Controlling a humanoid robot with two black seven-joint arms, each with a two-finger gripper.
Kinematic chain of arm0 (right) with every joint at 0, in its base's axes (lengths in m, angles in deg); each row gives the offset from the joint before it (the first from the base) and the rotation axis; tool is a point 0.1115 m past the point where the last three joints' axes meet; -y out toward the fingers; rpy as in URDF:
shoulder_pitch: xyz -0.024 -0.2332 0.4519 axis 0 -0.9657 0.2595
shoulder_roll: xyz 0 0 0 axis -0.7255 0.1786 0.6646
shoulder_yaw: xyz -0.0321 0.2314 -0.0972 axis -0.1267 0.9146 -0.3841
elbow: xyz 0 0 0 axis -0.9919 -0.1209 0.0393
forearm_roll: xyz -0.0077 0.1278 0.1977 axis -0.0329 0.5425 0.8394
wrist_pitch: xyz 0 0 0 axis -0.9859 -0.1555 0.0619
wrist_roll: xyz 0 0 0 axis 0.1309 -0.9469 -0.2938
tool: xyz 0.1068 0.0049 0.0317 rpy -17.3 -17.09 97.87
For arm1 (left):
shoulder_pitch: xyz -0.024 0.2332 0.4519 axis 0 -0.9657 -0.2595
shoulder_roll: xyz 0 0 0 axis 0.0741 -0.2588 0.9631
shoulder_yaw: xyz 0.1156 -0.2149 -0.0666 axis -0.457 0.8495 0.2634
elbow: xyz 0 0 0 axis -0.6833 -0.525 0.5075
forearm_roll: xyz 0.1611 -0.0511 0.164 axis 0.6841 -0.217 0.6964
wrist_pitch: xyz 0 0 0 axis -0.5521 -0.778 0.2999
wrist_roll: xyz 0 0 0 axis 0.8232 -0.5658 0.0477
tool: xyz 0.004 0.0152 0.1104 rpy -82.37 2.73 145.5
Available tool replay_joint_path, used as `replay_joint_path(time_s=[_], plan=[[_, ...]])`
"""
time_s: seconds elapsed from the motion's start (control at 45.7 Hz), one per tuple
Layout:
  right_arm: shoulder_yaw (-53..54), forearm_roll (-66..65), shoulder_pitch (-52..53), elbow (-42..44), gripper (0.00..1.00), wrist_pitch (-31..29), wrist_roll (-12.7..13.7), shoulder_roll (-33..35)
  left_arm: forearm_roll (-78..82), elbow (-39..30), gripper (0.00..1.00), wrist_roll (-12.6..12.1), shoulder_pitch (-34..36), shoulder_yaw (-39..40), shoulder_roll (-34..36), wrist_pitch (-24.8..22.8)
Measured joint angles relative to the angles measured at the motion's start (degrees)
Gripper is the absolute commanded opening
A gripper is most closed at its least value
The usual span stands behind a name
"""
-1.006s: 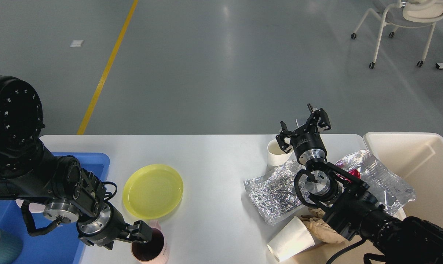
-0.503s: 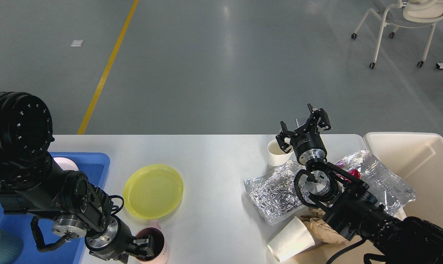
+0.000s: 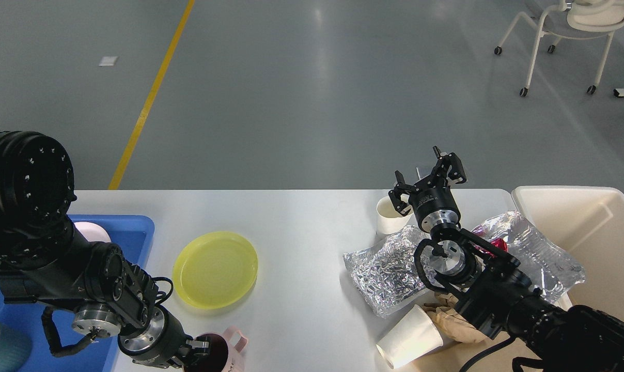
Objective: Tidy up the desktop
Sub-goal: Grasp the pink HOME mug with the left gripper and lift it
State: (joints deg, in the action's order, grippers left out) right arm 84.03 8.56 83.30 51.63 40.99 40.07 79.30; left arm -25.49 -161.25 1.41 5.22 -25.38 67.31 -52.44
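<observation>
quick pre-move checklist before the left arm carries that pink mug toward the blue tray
1. Left gripper on the pink mug: fingers sit at the rim, one seemingly inside; whether the grip is firm: cannot tell.
2. Mug fully visible: not ok, the picture's bottom edge cuts it off.
3. Blue tray has room: cannot tell, the arm hides much of it; a pale dish and a teal cup sit inside.
4. Yellow plate clear of the mug: ok, apart, lying on the desktop.
5. Right gripper out of the way: ok, open over the white paper cup at the far side.
</observation>
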Motion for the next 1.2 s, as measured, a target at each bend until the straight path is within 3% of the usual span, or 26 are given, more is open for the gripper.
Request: replay_joint_path(time_s=[0.284,0.525,0.656,0.875,1.028,1.203], plan=[[0.0,-0.03,0.0,0.0,1.0,0.0,0.0,0.0,-0.01,-0.41,0.0,0.0,1.21,-0.62,0.65,0.12],[0.0,0.01,0.0,0.0,1.0,0.0,0.0,0.0,0.76,-4.48,0.0,-0.18,10.91,-1.88,4.1,-3.67],[0.0,0.01,0.0,0.0,1.0,0.0,0.0,0.0,1.53,-5.3,0.0,-1.74,19.05,-3.88,6.65,-11.8],[0.0,0.01,0.0,0.0,1.0,0.0,0.0,0.0,2.12,-5.41,0.0,-2.52,36.81,-6.11,10.27,-33.23],[0.0,0.01,0.0,0.0,1.0,0.0,0.0,0.0,2.3,-5.4,0.0,-2.67,47.33,-6.54,11.36,-44.33],[0.0,0.01,0.0,0.0,1.0,0.0,0.0,0.0,2.66,-5.33,0.0,-2.66,55.23,-8.17,11.84,-48.37]])
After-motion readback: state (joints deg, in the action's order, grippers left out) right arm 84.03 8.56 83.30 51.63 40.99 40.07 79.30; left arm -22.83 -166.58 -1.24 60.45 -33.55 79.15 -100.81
